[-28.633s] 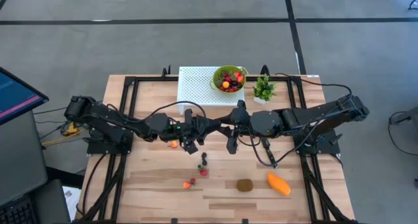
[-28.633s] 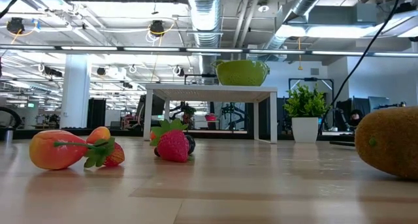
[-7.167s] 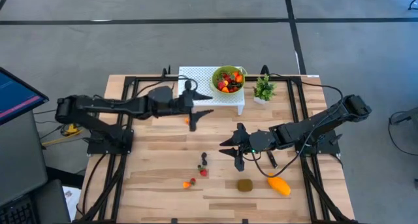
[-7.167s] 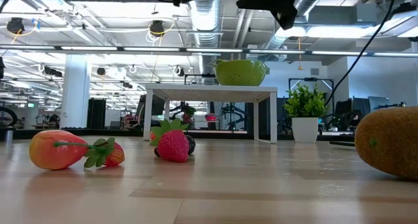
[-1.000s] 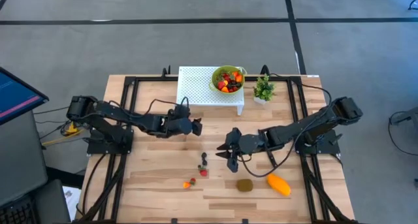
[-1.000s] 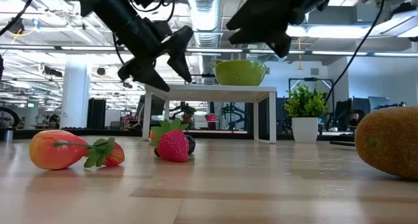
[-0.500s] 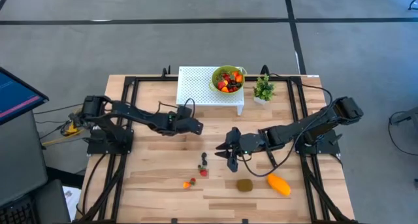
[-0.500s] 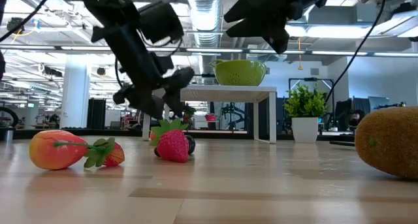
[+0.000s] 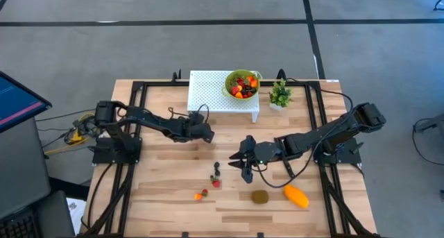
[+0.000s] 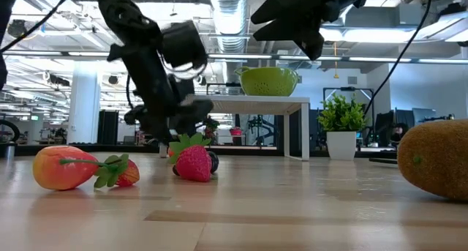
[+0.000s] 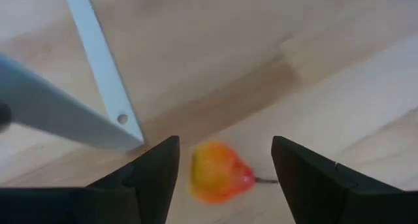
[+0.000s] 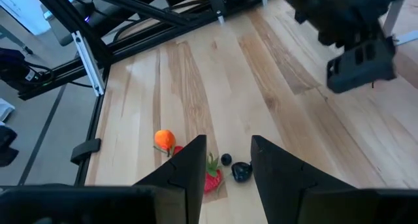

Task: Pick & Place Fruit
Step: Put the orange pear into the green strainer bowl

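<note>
Left gripper (image 11: 222,162) low over the table near the white stand (image 9: 220,91), fingers spread either side of a small orange-yellow fruit (image 11: 217,174), not gripping it. Right gripper (image 9: 244,163) hovers partly parted, empty, above the strawberry (image 9: 216,183). Kiwi (image 9: 260,196) and mango (image 9: 296,195) lie nearby.

Berries (image 9: 216,175), kiwi (image 9: 260,196), mango (image 9: 296,196) loose on tabletop.
</note>
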{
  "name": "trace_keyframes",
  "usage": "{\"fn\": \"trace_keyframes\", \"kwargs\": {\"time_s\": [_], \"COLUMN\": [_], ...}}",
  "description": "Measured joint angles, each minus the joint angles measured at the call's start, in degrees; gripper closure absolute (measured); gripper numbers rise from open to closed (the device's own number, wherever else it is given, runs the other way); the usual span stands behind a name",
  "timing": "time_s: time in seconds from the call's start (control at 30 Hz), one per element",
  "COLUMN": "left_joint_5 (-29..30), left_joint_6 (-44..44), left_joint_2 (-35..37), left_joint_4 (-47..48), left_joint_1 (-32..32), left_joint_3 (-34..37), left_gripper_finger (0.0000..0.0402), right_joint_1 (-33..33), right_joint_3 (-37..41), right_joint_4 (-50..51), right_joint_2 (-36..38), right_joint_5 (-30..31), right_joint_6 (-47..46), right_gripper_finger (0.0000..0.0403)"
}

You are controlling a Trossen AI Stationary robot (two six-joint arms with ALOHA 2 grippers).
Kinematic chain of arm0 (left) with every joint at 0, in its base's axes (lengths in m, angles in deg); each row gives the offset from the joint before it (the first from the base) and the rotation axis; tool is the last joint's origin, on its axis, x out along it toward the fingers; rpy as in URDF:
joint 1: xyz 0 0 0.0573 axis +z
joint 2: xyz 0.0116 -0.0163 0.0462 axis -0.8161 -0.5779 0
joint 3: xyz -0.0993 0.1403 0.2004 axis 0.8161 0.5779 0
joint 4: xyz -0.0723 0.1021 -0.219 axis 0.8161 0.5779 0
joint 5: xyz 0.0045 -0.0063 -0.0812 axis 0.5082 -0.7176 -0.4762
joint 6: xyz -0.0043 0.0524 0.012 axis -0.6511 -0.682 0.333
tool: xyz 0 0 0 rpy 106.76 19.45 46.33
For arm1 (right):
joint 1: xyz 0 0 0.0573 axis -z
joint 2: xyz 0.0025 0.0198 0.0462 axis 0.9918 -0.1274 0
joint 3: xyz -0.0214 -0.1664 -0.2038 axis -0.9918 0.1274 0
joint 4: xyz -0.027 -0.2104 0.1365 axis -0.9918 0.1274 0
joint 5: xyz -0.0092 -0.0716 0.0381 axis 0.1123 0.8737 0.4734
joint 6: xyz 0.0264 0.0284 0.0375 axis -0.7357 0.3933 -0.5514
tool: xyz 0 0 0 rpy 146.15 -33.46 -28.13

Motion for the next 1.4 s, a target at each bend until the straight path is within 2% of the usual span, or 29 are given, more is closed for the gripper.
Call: {"fn": "trace_keyframes", "kwargs": {"time_s": [0.07,0.17,0.37,1.03,1.17,1.4], "left_joint_5": [-3.40,-5.19,-3.31,-2.77,-2.76,-2.79], "left_joint_6": [0.29,0.30,0.33,-1.10,-1.10,-1.10], "left_joint_2": [-1.85,-2.99,-2.15,-2.53,-2.53,-2.53], "left_joint_4": [-0.39,-0.79,-0.98,-2.28,-2.52,-2.99], "left_joint_1": [-0.14,-1.45,-5.86,-3.77,-3.65,-3.67], "left_joint_3": [-0.01,-0.14,0.00,0.01,0.01,0.01], "left_gripper_finger": [0.0165,0.0165,0.0165,0.0166,0.0187,0.0258], "right_joint_1": [0.00,-0.11,-0.39,-0.39,-0.38,-0.38], "right_joint_3": [0.00,0.00,0.00,0.00,0.00,0.00], "right_joint_4": [0.00,0.01,0.00,-0.01,-0.01,-0.01], "right_joint_2": [0.00,0.00,0.00,0.00,0.00,0.00], "right_joint_5": [0.00,0.00,-0.04,-0.02,-0.02,-0.02], "right_joint_6": [-0.01,0.00,-0.01,0.00,0.00,0.00], "right_gripper_finger": [0.0288,0.0288,0.0288,0.0288,0.0288,0.0288]}}
